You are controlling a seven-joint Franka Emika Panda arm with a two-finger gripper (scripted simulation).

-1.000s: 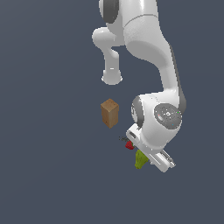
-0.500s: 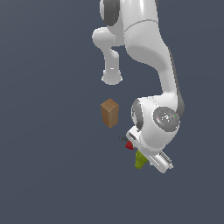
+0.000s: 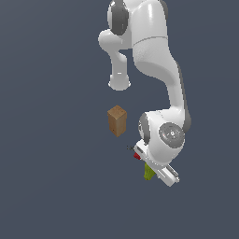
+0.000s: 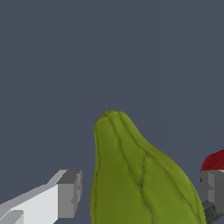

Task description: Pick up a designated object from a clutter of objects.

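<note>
The white arm reaches down from the top of the exterior view and bends low over the dark grey counter (image 3: 51, 186), its wrist block hanging just above a tight little cluster of things. Under that wrist a sliver of the yellow-green pear (image 3: 149, 172) pokes out, at about five o'clock from the tan wooden block (image 3: 117, 120), which stands upright and well apart from the rest. A spot of the red strawberry (image 3: 137, 156) shows just beside the wrist, at roughly eleven o'clock from the pear, and a thin dark tool (image 3: 130, 148) is barely visible near it, too small to make out.

From the wrist view the pear (image 4: 135, 175) fills the gap between the jaws, narrow end pointing away from the camera. The gripper (image 4: 140, 192) has its jaws spread, one grey pad (image 4: 69, 194) just beside the fruit with a slim strip of counter between them, the other pad (image 4: 213, 186) near the far flank, not pressing on it. The strawberry (image 4: 214, 164) peeks out behind that second pad.
</note>
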